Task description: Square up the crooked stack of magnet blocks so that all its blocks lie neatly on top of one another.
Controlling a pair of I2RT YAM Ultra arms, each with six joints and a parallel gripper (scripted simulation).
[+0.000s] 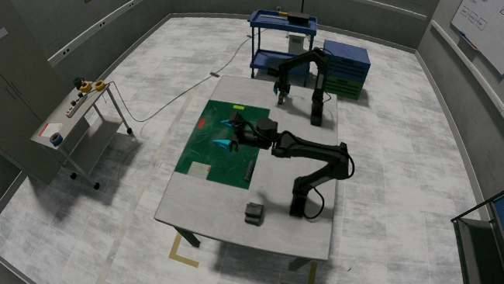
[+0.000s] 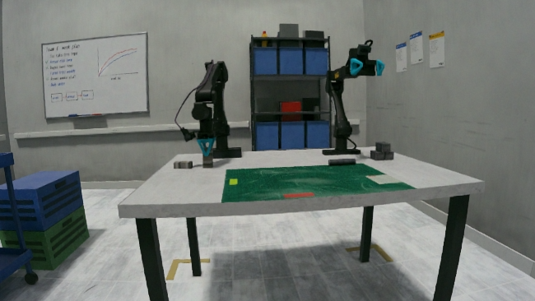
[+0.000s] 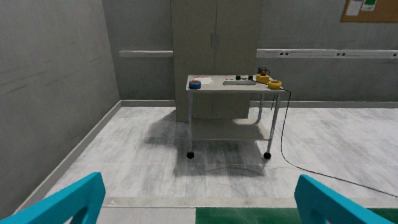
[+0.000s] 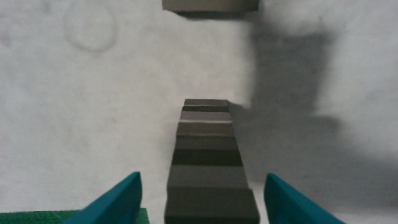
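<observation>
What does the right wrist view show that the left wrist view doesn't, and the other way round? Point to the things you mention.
Right wrist only: the stack (image 2: 208, 160) (image 4: 207, 175), between the spread fingers of the right gripper (image 1: 281, 93) (image 2: 207, 154) (image 4: 203, 182), and a block (image 2: 183, 164) (image 4: 210, 5) beyond it.

Left wrist only: a trolley (image 1: 110, 102) (image 3: 274, 127) with tape rolls, a cabinet (image 1: 23, 116) (image 3: 215, 55) and the open left gripper (image 1: 222, 133) (image 2: 369, 67) (image 3: 199, 182).

Both: teal fingers, part of the table and the green mat (image 1: 221, 155) (image 2: 313, 178) (image 3: 235, 216) (image 4: 40, 217).

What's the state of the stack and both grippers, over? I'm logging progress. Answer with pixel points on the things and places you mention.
Right gripper (image 2: 207, 155) (image 4: 202, 197) open around block stack (image 2: 207, 161) (image 4: 207, 175), fingers clear. Left gripper (image 1: 222, 133) (image 2: 368, 67) (image 3: 200, 200) open, aloft. Nothing blocking visible.
</observation>
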